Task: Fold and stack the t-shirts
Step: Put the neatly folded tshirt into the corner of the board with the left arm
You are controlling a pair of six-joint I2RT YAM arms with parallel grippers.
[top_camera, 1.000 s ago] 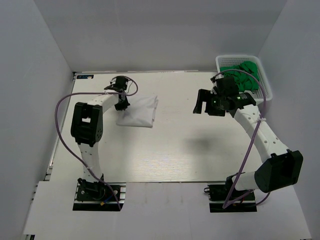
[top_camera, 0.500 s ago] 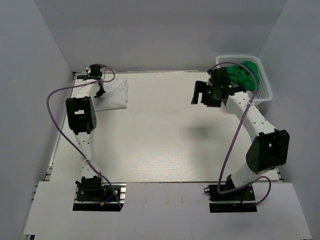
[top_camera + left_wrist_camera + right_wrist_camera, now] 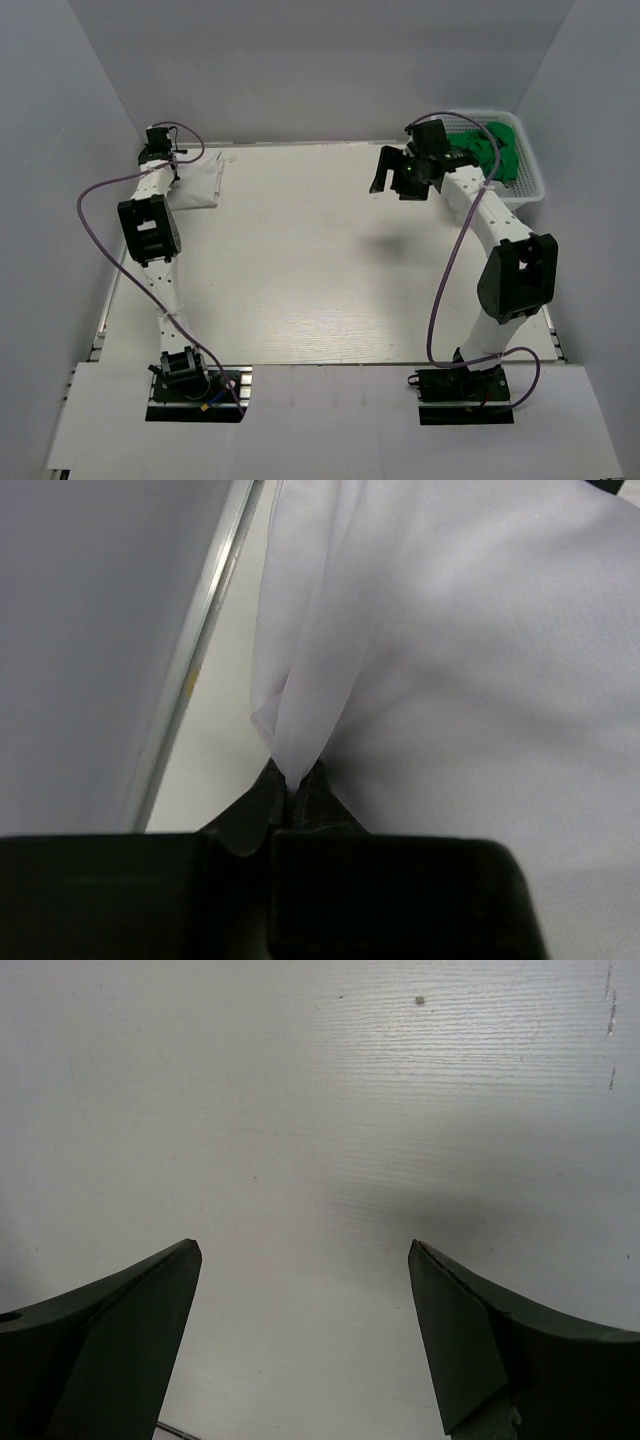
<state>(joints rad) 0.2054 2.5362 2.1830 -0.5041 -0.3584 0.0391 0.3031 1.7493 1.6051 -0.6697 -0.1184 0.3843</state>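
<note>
The seemingly folded white t-shirt (image 3: 200, 182) is pinched by the left gripper (image 3: 293, 788), far from the basket (image 3: 533, 187). Green t-shirts (image 3: 487, 150) inside it are not yet folded. The right gripper (image 3: 305, 1280) is held open near it.

Our left arm (image 3: 148, 228) stretches from its base at the near edge up toward the far left corner, its wrist bent over at the end. Our left claw (image 3: 293, 792) is closed, the two fingers pressed together on a thin fold of the white t-shirt (image 3: 450, 680). Our right arm (image 3: 490, 215) rises from its base and reaches to the far right side, with the forearm turned back leftward. Our right claw (image 3: 303, 1250) hangs in the air, pointing downward, its fingers (image 3: 120, 1330) spread wide apart and gripping nothing.
</note>
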